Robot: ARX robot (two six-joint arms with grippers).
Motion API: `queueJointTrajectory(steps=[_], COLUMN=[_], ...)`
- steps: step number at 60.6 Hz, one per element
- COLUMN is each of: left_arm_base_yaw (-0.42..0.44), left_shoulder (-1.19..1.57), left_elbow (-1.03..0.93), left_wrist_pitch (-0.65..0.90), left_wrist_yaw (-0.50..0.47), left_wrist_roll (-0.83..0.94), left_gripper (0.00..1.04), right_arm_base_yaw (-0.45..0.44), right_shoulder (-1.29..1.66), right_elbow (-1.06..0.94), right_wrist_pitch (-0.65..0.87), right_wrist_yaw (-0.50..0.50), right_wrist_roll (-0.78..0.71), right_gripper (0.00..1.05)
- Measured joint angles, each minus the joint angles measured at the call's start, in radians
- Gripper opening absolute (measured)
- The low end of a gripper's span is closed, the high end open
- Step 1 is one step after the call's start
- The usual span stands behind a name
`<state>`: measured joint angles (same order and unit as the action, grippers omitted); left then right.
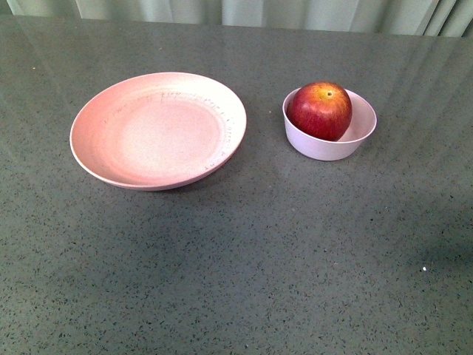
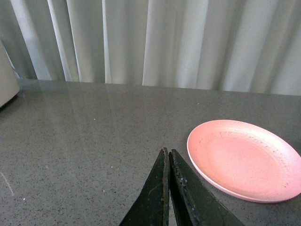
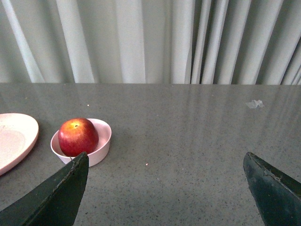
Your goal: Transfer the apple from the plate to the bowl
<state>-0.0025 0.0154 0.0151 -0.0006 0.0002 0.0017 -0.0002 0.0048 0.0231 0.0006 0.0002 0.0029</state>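
Observation:
The deep red apple (image 1: 319, 110) sits inside the small pale pink-white bowl (image 1: 330, 144) at the right of the grey table. The wide pale pink plate (image 1: 157, 130) lies empty to the bowl's left. Neither arm shows in the front view. In the left wrist view my left gripper (image 2: 167, 151) is shut and empty, with the plate (image 2: 244, 159) beside it and apart. In the right wrist view my right gripper (image 3: 165, 160) is open wide and empty, well back from the bowl (image 3: 101, 146) and apple (image 3: 77, 136); the plate's edge (image 3: 16, 139) shows too.
Pale curtains (image 1: 236, 13) hang behind the table's far edge. A light-coloured object (image 2: 7, 77) stands at the table's edge in the left wrist view. A small scrap (image 3: 254, 104) lies on the table far from the bowl.

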Motion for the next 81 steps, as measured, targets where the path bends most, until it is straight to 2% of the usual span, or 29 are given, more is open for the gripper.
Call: queueJointTrajectory(steps=[8,11,15,31,37,40,81], left_arm_base_yaw=[0.000,0.000,0.000,0.000,0.000,0.000,0.000], left_shoulder=[0.000,0.000,0.000,0.000,0.000,0.000,0.000], left_elbow=[0.000,0.000,0.000,0.000,0.000,0.000,0.000], left_wrist_pitch=[0.000,0.000,0.000,0.000,0.000,0.000,0.000], left_wrist_yaw=[0.000,0.000,0.000,0.000,0.000,0.000,0.000], left_wrist_roll=[-0.001,0.000,0.000,0.000,0.000,0.000,0.000], left_gripper=[0.03,0.12,0.30,0.76,0.97,0.95,0.96], right_arm_base_yaw=[0.000,0.000,0.000,0.000,0.000,0.000,0.000], right_shoulder=[0.000,0.000,0.000,0.000,0.000,0.000,0.000], right_elbow=[0.000,0.000,0.000,0.000,0.000,0.000,0.000], right_wrist_pitch=[0.000,0.000,0.000,0.000,0.000,0.000,0.000], right_wrist_yaw=[0.000,0.000,0.000,0.000,0.000,0.000,0.000], right_wrist_roll=[0.000,0.000,0.000,0.000,0.000,0.000,0.000], right_gripper=[0.96,0.96,0.96,0.96,0.96,0.96,0.96])
